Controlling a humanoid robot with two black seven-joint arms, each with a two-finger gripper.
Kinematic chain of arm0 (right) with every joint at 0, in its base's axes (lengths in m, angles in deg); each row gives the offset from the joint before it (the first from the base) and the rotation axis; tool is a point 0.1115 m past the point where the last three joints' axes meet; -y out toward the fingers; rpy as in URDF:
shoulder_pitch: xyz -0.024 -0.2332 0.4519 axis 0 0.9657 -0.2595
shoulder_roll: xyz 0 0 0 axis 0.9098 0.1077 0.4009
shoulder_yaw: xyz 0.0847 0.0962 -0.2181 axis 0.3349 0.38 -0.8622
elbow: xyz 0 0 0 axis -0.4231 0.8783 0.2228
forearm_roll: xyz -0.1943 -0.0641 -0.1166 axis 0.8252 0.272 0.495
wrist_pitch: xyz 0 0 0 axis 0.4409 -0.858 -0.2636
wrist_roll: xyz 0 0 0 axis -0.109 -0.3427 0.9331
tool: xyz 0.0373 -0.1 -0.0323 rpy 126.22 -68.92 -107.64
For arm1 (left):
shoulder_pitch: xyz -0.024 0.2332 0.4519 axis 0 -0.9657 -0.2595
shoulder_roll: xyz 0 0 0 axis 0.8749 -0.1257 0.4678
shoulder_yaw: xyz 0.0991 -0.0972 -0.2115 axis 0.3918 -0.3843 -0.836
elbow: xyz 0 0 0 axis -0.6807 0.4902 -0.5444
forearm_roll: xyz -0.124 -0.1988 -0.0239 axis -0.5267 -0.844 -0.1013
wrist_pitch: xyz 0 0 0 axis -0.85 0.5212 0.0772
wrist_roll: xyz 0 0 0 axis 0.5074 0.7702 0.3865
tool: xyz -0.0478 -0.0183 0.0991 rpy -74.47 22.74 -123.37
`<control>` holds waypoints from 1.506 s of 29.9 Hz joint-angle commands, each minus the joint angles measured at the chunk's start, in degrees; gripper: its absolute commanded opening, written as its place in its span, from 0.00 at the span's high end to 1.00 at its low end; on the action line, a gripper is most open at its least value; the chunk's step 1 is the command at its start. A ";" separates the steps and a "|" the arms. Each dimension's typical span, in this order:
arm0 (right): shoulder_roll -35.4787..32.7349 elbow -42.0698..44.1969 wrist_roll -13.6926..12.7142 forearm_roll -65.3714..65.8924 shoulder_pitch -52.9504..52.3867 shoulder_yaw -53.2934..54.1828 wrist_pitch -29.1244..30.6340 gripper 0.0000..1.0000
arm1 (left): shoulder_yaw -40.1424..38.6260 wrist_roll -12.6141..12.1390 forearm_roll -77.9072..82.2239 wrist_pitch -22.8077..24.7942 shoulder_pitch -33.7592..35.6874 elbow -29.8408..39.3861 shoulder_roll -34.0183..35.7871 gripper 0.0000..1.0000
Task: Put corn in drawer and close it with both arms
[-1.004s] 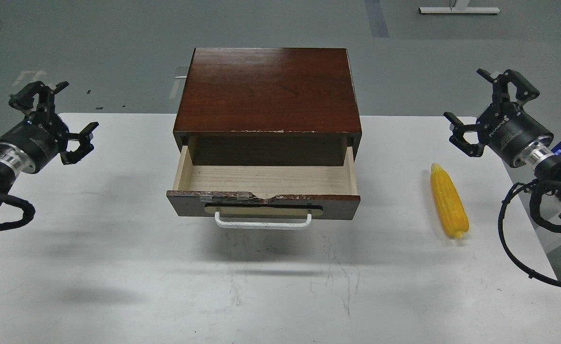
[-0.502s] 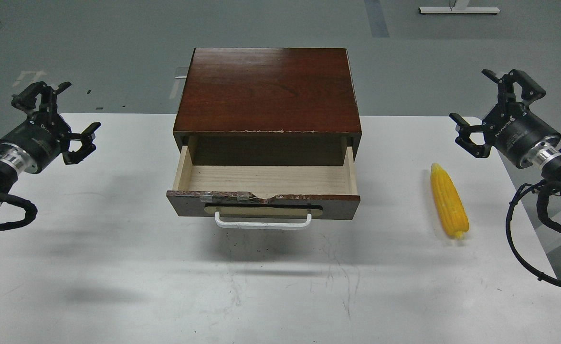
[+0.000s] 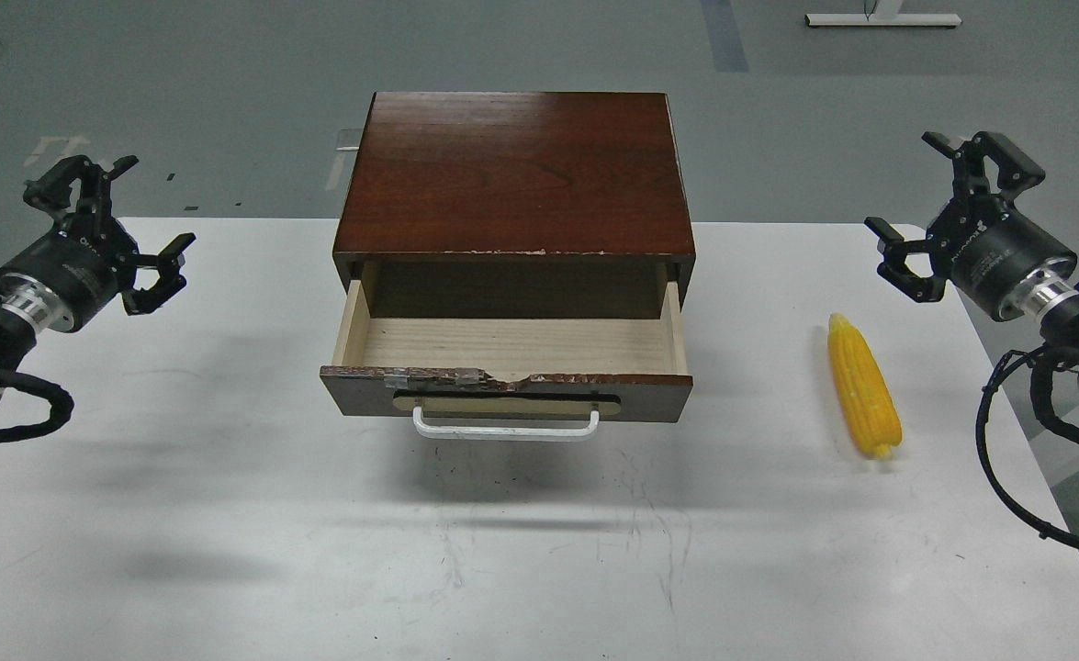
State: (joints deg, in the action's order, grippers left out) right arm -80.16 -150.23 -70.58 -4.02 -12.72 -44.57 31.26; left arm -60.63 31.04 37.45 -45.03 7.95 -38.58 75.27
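Observation:
The drawer (image 3: 511, 347) stands pulled out of the dark-brown cabinet (image 3: 516, 170) at the table's middle, with pale wood inside, nothing in it, and a white bar handle (image 3: 505, 427) at its front. The yellow corn (image 3: 862, 385) lies on the table to the right of the drawer, pointed end away from me. My right gripper (image 3: 925, 197) is open and empty, hovering above and behind the corn at the table's right edge. My left gripper (image 3: 121, 216) is open and empty, hovering over the table's far left.
The white table (image 3: 227, 514) runs wide in front of the drawer, with scuff marks near the middle. Black cables (image 3: 1007, 459) hang off my right arm beside the table's right edge. Grey floor lies beyond the table.
Both grippers shifted slightly: the right one drew back to the right and the left one edged a little to the right. The corn and drawer have not moved.

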 commanded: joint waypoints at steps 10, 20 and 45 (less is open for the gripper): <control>-0.70 0.00 0.93 63.94 -2.21 -8.68 -26.75 0.00 | 0.09 0.36 0.00 0.01 -0.44 0.00 -0.23 0.02; -1.58 0.26 -8.39 70.11 -3.71 -27.67 -26.58 0.00 | 0.00 0.62 -0.09 0.01 -0.88 0.00 -2.34 0.02; 5.80 4.83 -7.69 71.61 -5.73 -36.73 -26.58 0.42 | -0.88 2.11 -0.18 0.01 -1.59 0.00 -0.76 0.02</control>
State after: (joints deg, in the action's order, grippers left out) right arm -75.52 -146.24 -78.26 67.57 -18.23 -80.38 4.68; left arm -61.60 32.12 37.20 -45.02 6.41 -38.58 74.02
